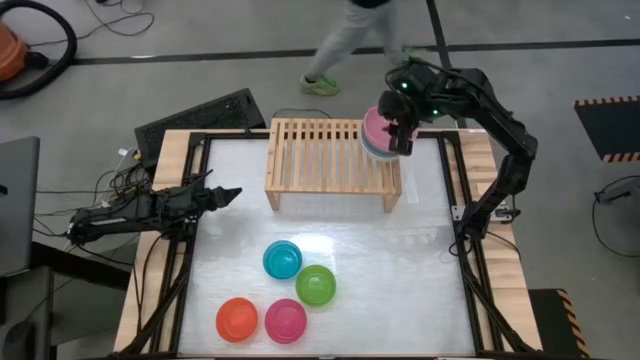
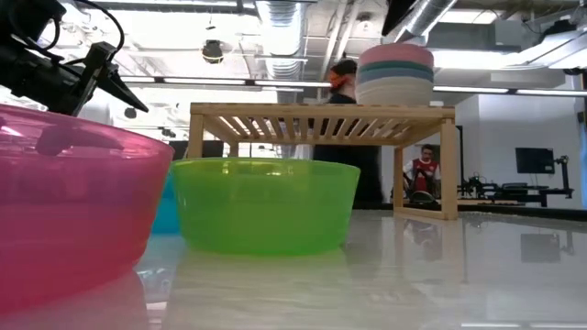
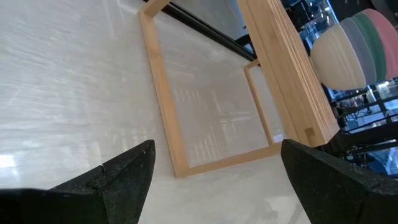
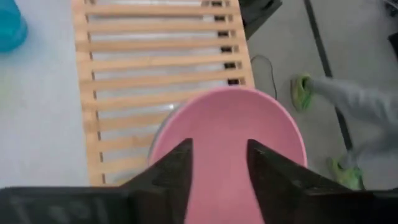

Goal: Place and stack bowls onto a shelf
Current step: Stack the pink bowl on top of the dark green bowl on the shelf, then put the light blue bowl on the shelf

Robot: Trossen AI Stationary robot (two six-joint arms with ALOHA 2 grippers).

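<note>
Four larger bowls sit nested in a stack (image 2: 394, 73) on the right end of the wooden shelf (image 1: 320, 150), with pale pink (image 4: 230, 137) on top, then teal, slate blue and white. The stack also shows in the left wrist view (image 3: 354, 50). My right gripper (image 4: 219, 146) is partly open and closing just above the pink bowl (image 1: 378, 130), fingers pointing down over its hollow. The low view shows a small gap between the gripper and the stack. My left gripper (image 3: 217, 149) is open and waits low at the table's left side (image 1: 225, 195). The cyan (image 1: 282, 259), lime green (image 1: 315, 285), red-orange (image 1: 237, 319) and magenta (image 1: 285, 320) bowls stand on the table's near half.
The rest of the shelf top, left of the stack (image 4: 155, 62), is bare slats. A person (image 1: 350, 35) walks on the floor beyond the table's far edge. A large black object lies off the far left corner. Bare table (image 1: 400, 260) lies between the shelf and the small bowls.
</note>
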